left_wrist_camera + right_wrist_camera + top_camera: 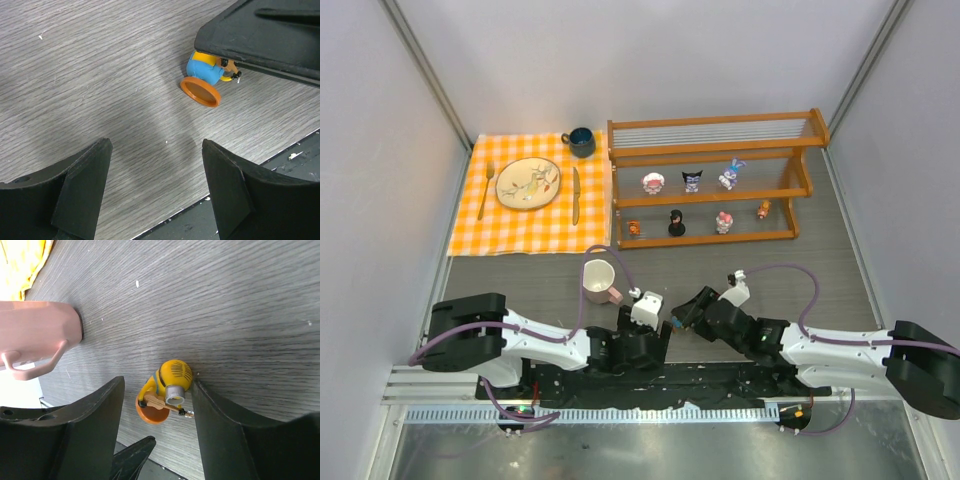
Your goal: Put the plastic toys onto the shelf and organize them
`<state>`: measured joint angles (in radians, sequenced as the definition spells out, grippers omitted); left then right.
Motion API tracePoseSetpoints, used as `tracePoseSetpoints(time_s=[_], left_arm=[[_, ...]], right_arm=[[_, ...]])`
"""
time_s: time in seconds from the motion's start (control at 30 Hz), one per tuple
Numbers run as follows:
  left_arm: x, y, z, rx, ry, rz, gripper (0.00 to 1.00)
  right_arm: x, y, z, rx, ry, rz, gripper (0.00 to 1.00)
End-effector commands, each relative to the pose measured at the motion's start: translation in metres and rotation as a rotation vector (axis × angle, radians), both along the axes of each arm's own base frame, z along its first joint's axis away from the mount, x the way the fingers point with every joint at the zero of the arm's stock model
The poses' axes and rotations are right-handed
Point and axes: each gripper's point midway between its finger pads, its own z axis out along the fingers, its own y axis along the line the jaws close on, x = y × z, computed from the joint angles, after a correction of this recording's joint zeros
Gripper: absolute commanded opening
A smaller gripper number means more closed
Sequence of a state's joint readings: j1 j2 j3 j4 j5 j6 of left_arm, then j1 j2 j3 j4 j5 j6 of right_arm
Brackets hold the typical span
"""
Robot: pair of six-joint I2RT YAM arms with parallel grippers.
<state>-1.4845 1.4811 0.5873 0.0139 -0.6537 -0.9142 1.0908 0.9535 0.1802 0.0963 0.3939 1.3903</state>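
The right end effector [157, 382] is low over the grey wood-pattern bench [840, 260]. Its two black fingers are spread on either side of a small yellow and blue plastic figurine with a round orange base [170, 376]. This figurine lies tipped on its side on the bench. One finger touches its head and the other stands a little apart from it. The left end effector [156, 147] is just beside, also spread and holding nothing. A pink and white mug [599, 279] stands near them. Seven other small plastic figurines [692, 180] stand on the orange-brown wooden shelf [715, 125], three on the upper rail and four on the lower one, well apart from both arms.
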Motion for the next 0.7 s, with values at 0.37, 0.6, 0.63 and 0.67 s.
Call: tracePoseSetpoints(time_s=[0.37, 0.6, 0.63, 0.67], left_arm=[[0.004, -0.004, 0.009, -0.051, -0.021, 0.029, 0.78], [0.004, -0.003, 0.011, -0.058, -0.022, 0.034, 0.77], [0.004, -0.002, 0.011, -0.057, -0.024, 0.034, 0.78], [0.005, -0.002, 0.012, -0.058, -0.025, 0.035, 0.78]], right_arm=[[-0.002, -0.005, -0.007, -0.02, 0.001, 0.002, 0.27], [0.004, -0.016, 0.004, -0.084, -0.043, -0.013, 0.15], [0.004, -0.019, 0.005, -0.095, -0.046, -0.014, 0.15], [0.005, -0.021, 0.008, -0.098, -0.056, -0.02, 0.14]])
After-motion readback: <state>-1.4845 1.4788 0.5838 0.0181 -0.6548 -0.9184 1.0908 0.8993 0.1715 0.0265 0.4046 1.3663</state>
